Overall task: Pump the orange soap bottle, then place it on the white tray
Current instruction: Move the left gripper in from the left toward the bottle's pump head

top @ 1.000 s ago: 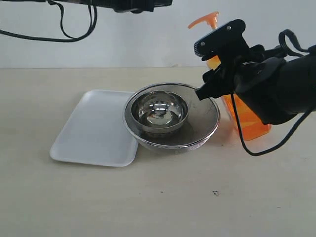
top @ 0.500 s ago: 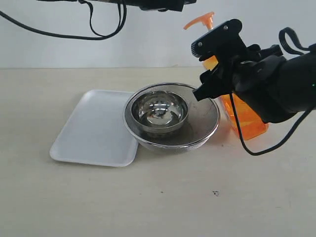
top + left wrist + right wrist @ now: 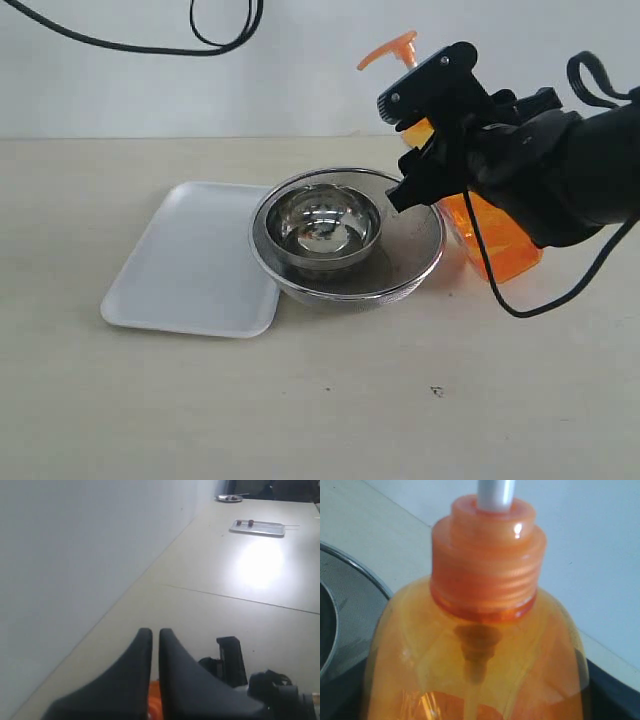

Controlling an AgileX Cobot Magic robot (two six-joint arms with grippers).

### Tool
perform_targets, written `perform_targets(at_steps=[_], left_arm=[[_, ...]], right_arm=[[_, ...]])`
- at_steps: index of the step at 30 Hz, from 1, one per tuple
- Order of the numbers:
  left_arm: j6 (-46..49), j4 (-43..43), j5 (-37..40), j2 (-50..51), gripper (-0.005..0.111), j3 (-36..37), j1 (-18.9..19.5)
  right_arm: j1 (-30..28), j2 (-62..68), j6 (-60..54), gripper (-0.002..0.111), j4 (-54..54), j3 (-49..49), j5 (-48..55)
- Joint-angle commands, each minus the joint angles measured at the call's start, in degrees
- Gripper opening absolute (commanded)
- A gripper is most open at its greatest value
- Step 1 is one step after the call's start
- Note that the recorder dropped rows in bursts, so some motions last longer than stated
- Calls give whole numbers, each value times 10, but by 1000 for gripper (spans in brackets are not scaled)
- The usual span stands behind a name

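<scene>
My right hand (image 3: 428, 135) grips the tall clear bottle of orange soap (image 3: 505, 245) by its shoulder. It leans toward the flat white tray (image 3: 180, 265), which lies past the round steel bowl (image 3: 325, 225) and mesh strainer (image 3: 410, 240). My left hand (image 3: 155, 635), pinched shut, hangs clear above.

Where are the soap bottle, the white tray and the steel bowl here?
orange soap bottle (image 3: 512, 250): exterior view, lower body.
white tray (image 3: 180, 265): exterior view, bare floor.
steel bowl (image 3: 300, 222): exterior view, inner wall.

Left claw (image 3: 155, 633) closed; right claw (image 3: 404, 146) on the orange soap bottle (image 3: 503, 243).
</scene>
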Motion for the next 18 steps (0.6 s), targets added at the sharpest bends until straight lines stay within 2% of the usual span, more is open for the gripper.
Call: perform_targets(at_steps=[1, 5, 9, 11, 14, 18], left_arm=[[8, -2, -7, 24, 5, -1, 5], [-16, -2, -12, 32, 5, -1, 39], [-17, -2, -59, 32, 5, -1, 67], [-17, -2, -59, 36, 5, -1, 70], [-28, -2, -109, 48, 5, -13, 71], [-34, -2, -129, 59, 5, -29, 71]], right_arm=[[0, -2, -10, 0, 18, -2, 15], [0, -2, -24, 0, 34, -2, 15], [0, -2, -24, 0, 33, -2, 18], [0, -2, -24, 0, 34, -2, 22], [0, -2, -34, 0, 34, -2, 50], [0, -2, -36, 0, 34, -2, 50]])
